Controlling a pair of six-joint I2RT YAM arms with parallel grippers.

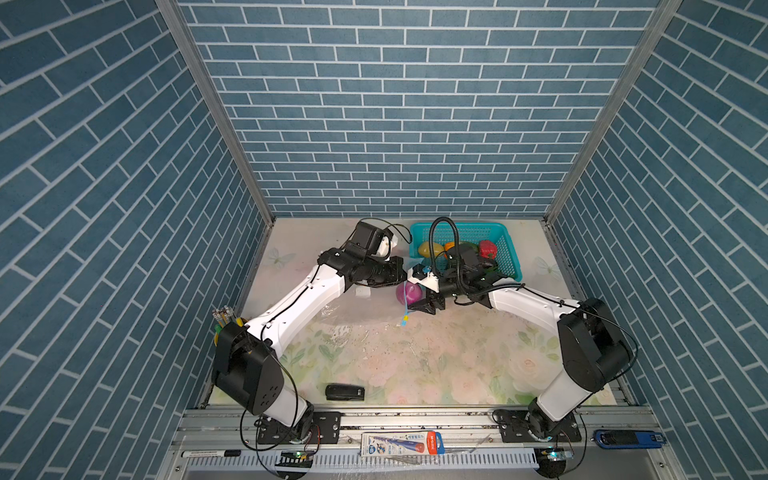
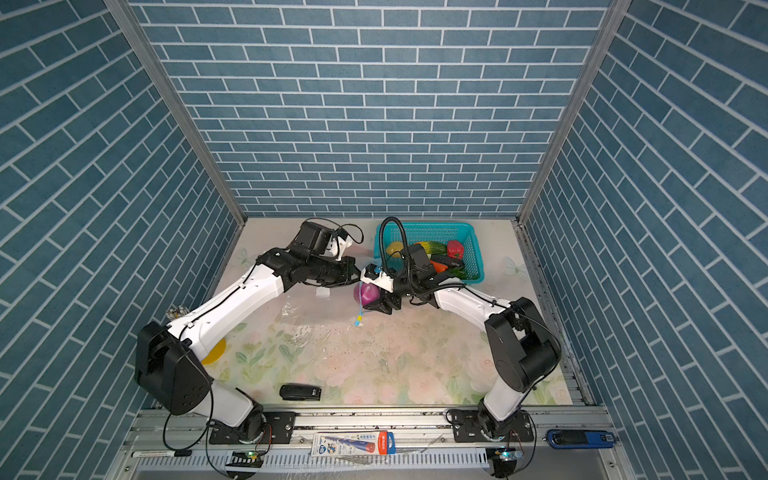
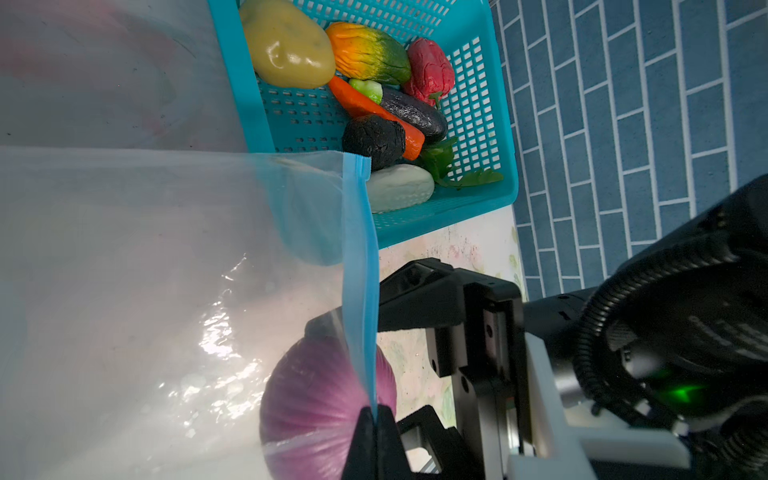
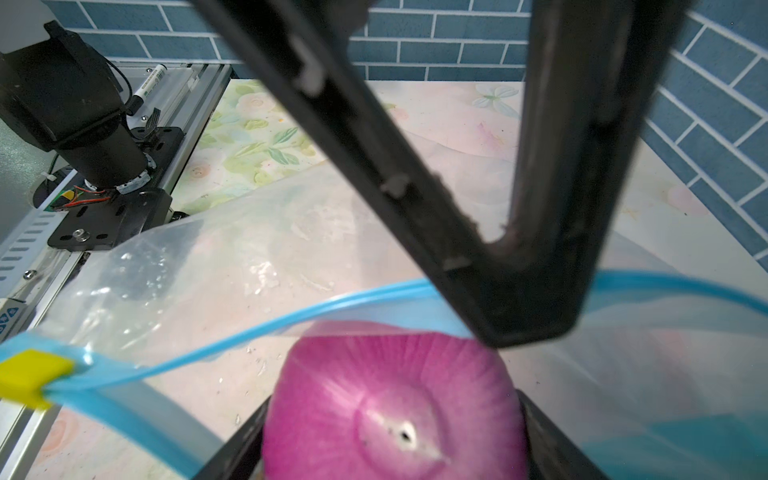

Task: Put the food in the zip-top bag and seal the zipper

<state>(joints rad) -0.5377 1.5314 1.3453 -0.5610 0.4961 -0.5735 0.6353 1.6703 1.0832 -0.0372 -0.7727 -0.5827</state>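
Nearest, on the front rail: one marker pen (image 1: 210,453) at left, one printed blister pack (image 1: 401,444) in the middle, one blue-and-black device (image 1: 627,439) at right; print on all three too small to read. Just beyond, on the floral table (image 1: 415,365): one black device (image 1: 345,392). Farther back, mid-table: one clear zip-top bag (image 3: 145,270), mouth turned toward the far right, with one blue zipper (image 3: 361,249) and one yellow slider (image 4: 29,376) at its near end. Two grippers at that mouth: left gripper (image 3: 376,415) pinched fully closed on the zipper strip; right gripper (image 1: 417,301) spread wide, clasping one purple onion (image 4: 395,415) right at the opening. Far right: one teal basket (image 3: 478,203) with eight pieces: yellow potato (image 3: 286,45), orange-green gourd (image 3: 368,54), red pepper (image 3: 430,70), orange carrot (image 3: 361,104), dark aubergine (image 3: 415,112), black lump (image 3: 374,141), white piece (image 3: 399,187), leafy green (image 3: 449,166).
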